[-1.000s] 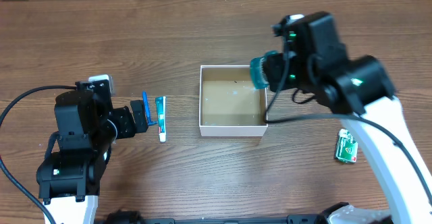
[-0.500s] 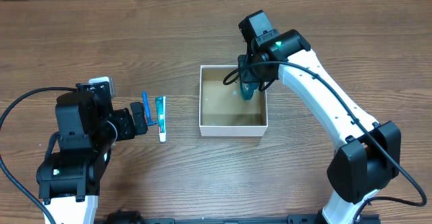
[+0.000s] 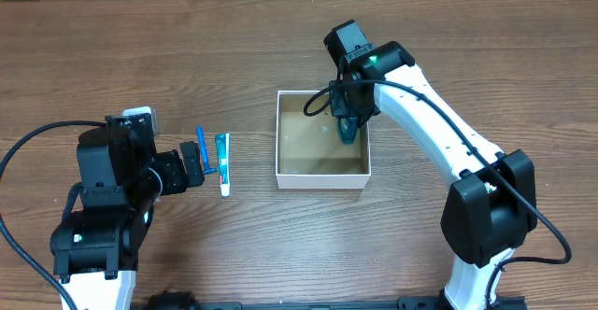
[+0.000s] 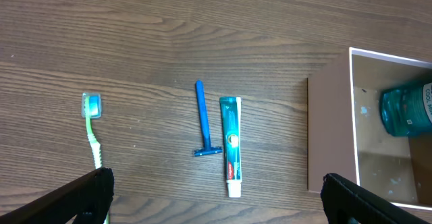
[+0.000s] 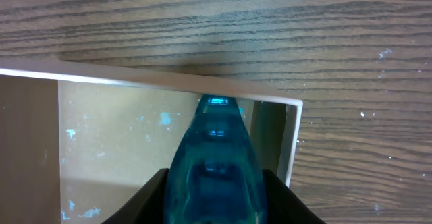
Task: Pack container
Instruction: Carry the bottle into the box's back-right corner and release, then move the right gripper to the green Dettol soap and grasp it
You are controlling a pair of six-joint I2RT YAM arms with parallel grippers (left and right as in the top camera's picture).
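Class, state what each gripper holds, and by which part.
The right gripper clamps the teal bottle by its top, over the container. The left gripper holds nothing.

The container (image 3: 322,181) has white walls and a brown floor; the bottle (image 4: 408,109) is teal, the razor (image 4: 202,116) blue.

A bottle (image 3: 347,128) in the container (image 3: 322,178), right side; razor (image 4: 201,119), toothpaste (image 4: 231,143), toothbrush (image 4: 93,126) on the table (image 3: 234,49) leftward
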